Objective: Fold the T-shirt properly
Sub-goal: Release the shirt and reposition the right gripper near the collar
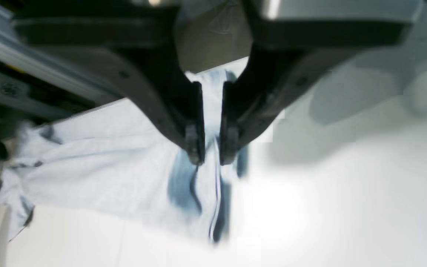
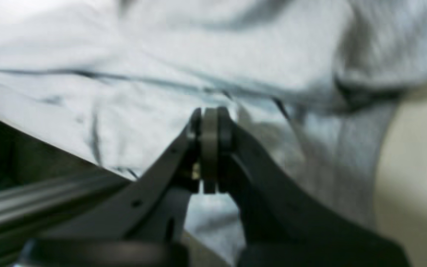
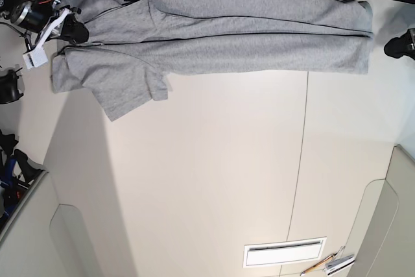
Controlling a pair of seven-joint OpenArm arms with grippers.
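Note:
The light grey T-shirt (image 3: 214, 34) lies stretched in a long band along the far edge of the table, with a sleeve (image 3: 123, 89) spread toward me at the left. My right gripper (image 3: 71, 30) sits at the shirt's left end. In the right wrist view its jaws (image 2: 209, 122) are pressed together, and the cloth (image 2: 161, 66) wrinkles toward the tips. My left gripper (image 3: 399, 47) is just off the shirt's right end. In the left wrist view the left gripper (image 1: 213, 152) hangs over the shirt's edge (image 1: 106, 159) with a narrow gap and nothing between its fingers.
The white table (image 3: 214, 180) stretches toward the near side. A slotted vent (image 3: 284, 252) and some pens (image 3: 327, 264) lie at the near right. Cables and arm hardware (image 3: 26, 11) crowd the far left corner. An aluminium rail (image 1: 32, 63) runs along the table's far edge.

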